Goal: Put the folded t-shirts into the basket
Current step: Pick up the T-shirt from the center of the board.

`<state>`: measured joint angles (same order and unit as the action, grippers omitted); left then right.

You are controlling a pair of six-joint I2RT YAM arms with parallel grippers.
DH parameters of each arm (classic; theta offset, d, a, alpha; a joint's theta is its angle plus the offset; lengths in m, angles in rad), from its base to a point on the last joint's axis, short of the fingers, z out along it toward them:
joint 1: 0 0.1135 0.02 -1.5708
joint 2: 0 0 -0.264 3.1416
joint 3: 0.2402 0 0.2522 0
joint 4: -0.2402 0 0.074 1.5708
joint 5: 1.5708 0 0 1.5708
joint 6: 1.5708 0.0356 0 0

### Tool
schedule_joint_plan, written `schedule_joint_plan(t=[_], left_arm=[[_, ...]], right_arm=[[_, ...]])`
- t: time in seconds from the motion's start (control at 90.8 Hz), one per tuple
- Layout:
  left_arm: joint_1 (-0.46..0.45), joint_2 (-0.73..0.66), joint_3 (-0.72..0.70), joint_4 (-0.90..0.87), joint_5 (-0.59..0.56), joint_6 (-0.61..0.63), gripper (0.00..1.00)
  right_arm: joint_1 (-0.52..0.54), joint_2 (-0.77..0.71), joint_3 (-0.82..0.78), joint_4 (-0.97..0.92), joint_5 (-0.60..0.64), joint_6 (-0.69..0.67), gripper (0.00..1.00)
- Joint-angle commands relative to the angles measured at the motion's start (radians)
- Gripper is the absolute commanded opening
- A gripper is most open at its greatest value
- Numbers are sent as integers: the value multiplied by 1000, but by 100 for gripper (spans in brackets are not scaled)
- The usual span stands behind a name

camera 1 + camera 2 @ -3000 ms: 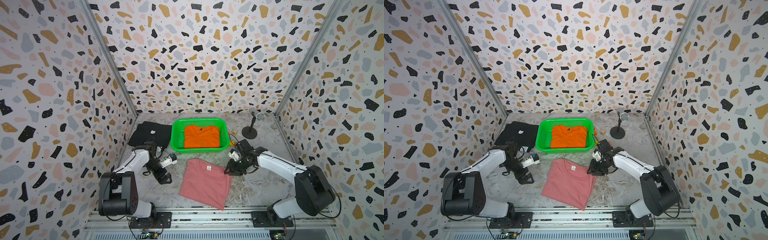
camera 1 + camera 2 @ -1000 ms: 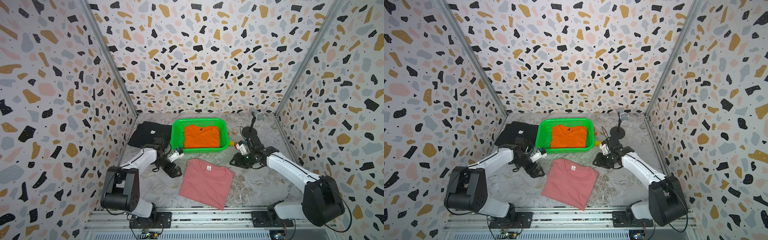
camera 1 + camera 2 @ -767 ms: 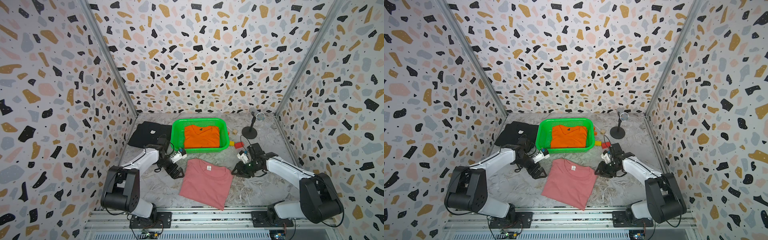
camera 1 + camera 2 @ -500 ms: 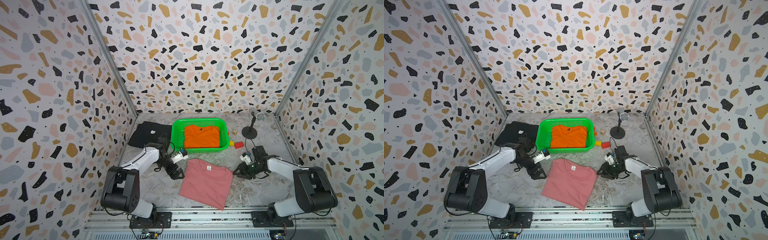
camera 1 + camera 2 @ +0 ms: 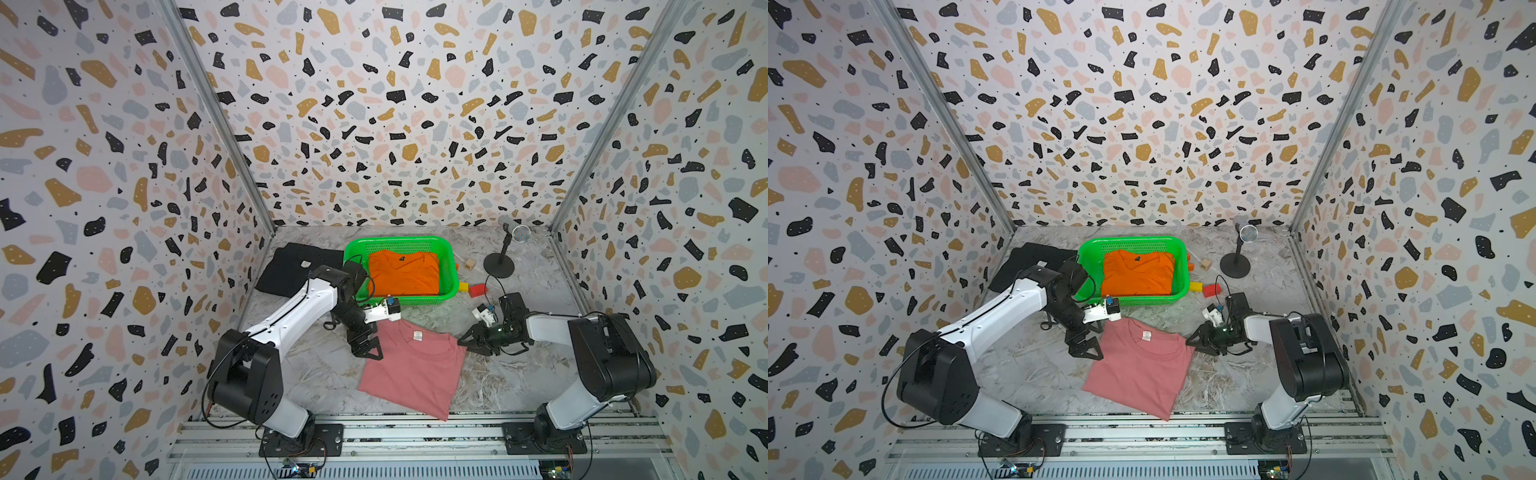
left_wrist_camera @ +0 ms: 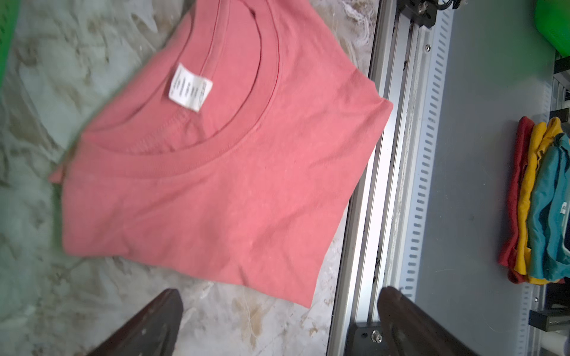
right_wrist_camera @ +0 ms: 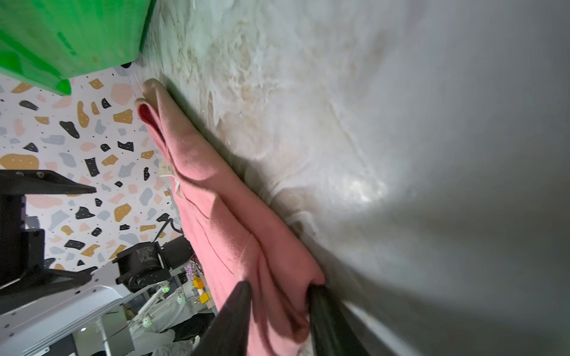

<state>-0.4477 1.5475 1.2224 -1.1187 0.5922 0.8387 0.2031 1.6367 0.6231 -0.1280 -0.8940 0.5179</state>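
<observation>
A pink folded t-shirt (image 5: 411, 370) lies flat near the table's front, its white neck label up (image 6: 190, 87). My left gripper (image 5: 368, 351) stands open at the shirt's left collar-side corner, with only bare table between its fingers (image 6: 277, 314). My right gripper (image 5: 467, 343) lies low at the shirt's right edge, and its jaws are closing on a bunched fold of pink cloth (image 7: 279, 308). The orange t-shirt (image 5: 403, 272) lies inside the green basket (image 5: 395, 241) at the back. Left of the basket lies the black t-shirt (image 5: 291, 266), partly behind my left arm.
A microphone on a round stand (image 5: 500, 259) is at the back right. Small yellow (image 5: 463, 286), red (image 5: 478, 289) and wooden (image 5: 469, 264) blocks lie right of the basket. A metal rail (image 5: 415, 432) runs along the front edge. A stack of coloured cloths (image 6: 536, 200) sits beyond that rail.
My right gripper came down at the pink shirt's right edge and is closing on the cloth. The left gripper edged closer to the shirt's left corner, still open.
</observation>
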Motion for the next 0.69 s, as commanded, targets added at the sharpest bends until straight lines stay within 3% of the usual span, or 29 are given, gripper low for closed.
schedule_joint_plan(t=[0.0, 0.154, 0.352, 0.529, 0.683], left_arm=[[-71, 49, 48, 111, -12, -95, 100], [-156, 124, 82, 272, -66, -136, 100], [-192, 192, 150, 356, -15, -136, 100], [-209, 195, 178, 490, 114, -150, 100], [-243, 269, 211, 504, 107, -61, 100]], right_arm=[[1, 16, -1, 68, 15, 33, 35], [1, -11, -26, 144, -51, 51, 22], [1, -73, -85, 228, -136, 78, 5], [1, -163, -123, 238, -115, 90, 0], [3, -239, -131, 208, -102, 64, 0]])
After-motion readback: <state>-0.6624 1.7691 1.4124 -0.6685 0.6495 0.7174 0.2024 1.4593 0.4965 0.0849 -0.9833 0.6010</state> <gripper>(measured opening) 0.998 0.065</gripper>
